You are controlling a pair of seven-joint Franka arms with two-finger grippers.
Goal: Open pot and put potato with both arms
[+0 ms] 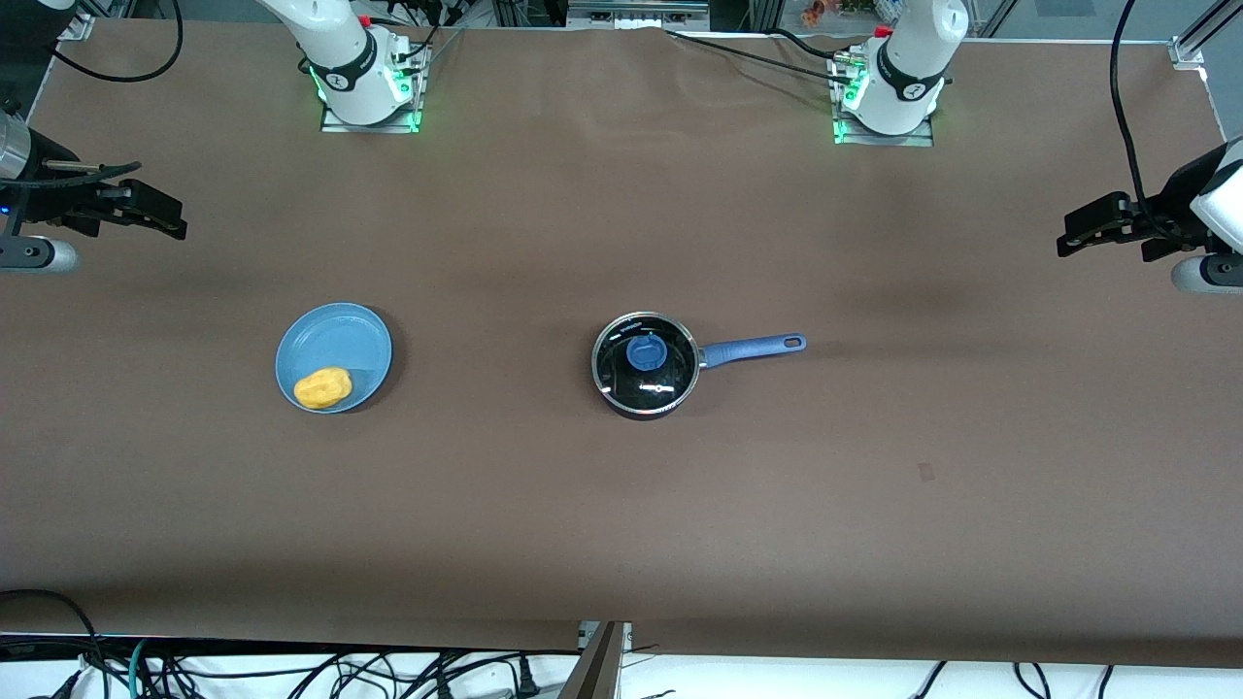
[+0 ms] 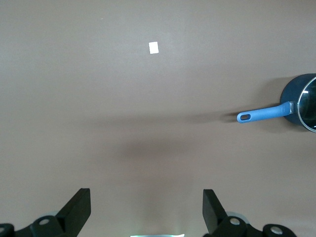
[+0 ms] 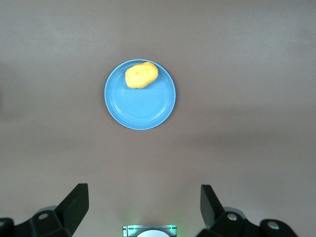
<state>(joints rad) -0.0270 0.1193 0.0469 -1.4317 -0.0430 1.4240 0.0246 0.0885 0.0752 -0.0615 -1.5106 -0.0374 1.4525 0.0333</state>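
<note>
Left claw (image 1: 1068, 238): spread open, empty, over the tabletop's (image 1: 621, 505) left-arm end.
Saucepan (image 1: 648, 366): well apart from it, glass lid (image 1: 646, 361) on.
Right claw (image 1: 173, 221): open, empty, over the opposite end.
Potato (image 1: 322, 387): on the light-blue plate (image 1: 335, 335) near it.

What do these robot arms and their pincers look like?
Both arms are glossy white with dark grey joint bands, on metal bases lit green. The left gripper and right gripper are black with two wedge-shaped fingers. Black cables trail by them.
</note>
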